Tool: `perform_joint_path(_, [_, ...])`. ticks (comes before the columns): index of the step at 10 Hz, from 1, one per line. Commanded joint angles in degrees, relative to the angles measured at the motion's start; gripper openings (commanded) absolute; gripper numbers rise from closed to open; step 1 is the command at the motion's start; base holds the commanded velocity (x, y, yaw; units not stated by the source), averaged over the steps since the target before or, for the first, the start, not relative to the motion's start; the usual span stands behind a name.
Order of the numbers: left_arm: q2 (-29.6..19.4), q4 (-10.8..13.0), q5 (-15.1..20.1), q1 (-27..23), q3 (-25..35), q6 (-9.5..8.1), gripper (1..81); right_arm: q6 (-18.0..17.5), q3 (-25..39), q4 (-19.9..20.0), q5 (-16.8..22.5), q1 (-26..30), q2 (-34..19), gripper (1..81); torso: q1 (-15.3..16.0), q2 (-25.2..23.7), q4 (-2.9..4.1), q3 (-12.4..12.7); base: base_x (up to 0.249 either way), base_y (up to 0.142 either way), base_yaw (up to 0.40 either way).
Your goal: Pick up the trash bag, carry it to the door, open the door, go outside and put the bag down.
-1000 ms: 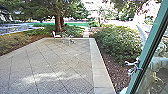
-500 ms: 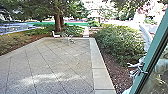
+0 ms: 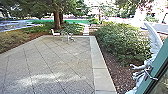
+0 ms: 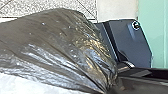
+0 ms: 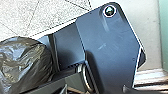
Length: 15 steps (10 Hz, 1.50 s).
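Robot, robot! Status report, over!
Left gripper holding dark, shiny plastic trash bag. Right gripper, can't tell. Green-framed glass door close on right. White chair far ahead.

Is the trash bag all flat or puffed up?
Puffed up: the trash bag bulges wide, and its folds run into a narrow end. I can't see inside.

It's a paved yard [image 3: 55,60], w/ shrubs [image 3: 122,42] & trees [image 3: 57,20].
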State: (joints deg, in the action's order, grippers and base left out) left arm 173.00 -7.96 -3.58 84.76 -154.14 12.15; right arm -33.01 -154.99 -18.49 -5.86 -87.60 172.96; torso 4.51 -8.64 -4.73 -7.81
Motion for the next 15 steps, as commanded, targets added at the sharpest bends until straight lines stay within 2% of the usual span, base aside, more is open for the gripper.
perform_joint_path(1, [-0.02,-0.04,3.23,-2.36,0.24,0.41,1.0,0.05,0.14,-0.14,2.79,2.21,-0.31,81.1,0.00,0.00,0.00,0.00,0.112,0.000,0.000])
perform_joint_path(15, [0.07,0.05,3.23,-2.36,0.24,0.41,1.0,0.67,0.14,-0.23,2.79,2.03,-0.22,81.1,-0.15,0.02,0.00,0.00,0.118,0.000,0.000])
